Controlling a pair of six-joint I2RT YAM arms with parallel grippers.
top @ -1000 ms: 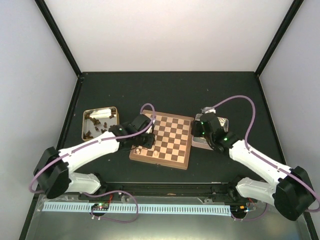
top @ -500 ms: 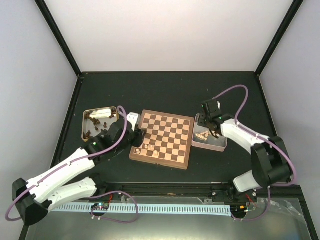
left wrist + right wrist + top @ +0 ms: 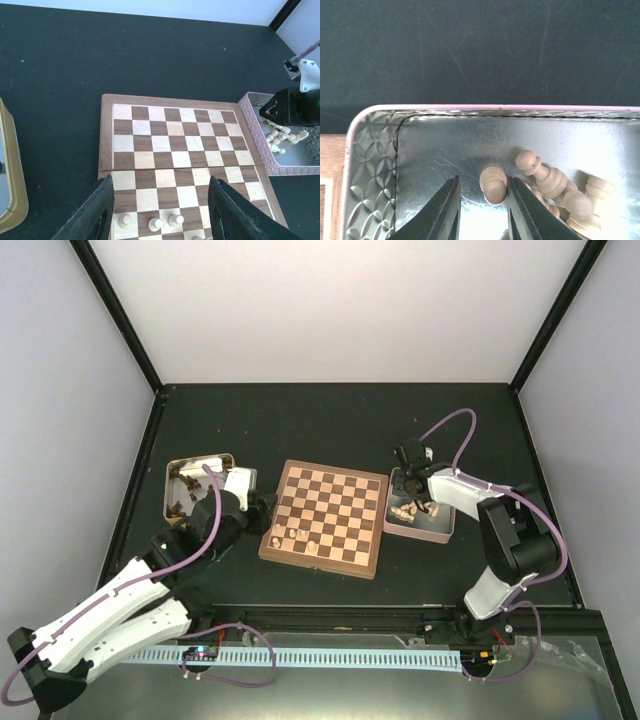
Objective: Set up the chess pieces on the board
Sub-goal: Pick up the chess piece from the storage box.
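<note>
Jaws apart, the right gripper straddles a pale piece in the pink tin at the board's 3 o'clock, while the left gripper gapes empty at its 9 o'clock edge, near a few pale chess pieces standing at its 7 o'clock corner.

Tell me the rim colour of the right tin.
Pale pink rim on the tin; clearest in the right wrist view.

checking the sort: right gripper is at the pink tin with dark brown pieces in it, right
Not quite. The right gripper is at the pink tin, but the pieces in it are pale beige, not dark brown. The right wrist view shows this.
</note>
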